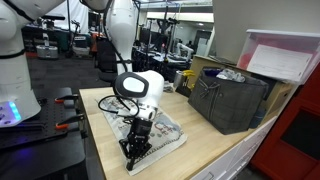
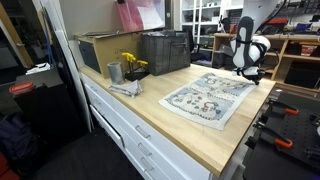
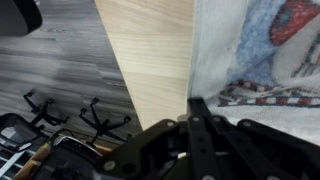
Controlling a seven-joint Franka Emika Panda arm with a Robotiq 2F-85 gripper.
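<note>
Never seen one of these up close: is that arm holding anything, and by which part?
The gripper seems shut on the patterned cloth, pinching its edge where it meets the bare counter.

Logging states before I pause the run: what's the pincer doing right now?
Pincer: closed, tips together at the edge of the printed cloth; whether it pinches the cloth cannot be told.

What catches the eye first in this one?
The printed cloth spread on the wooden counter, with the hand down at its edge, fingers together in the wrist view. Farther along the counter stand a dark crate and yellow flowers.
</note>
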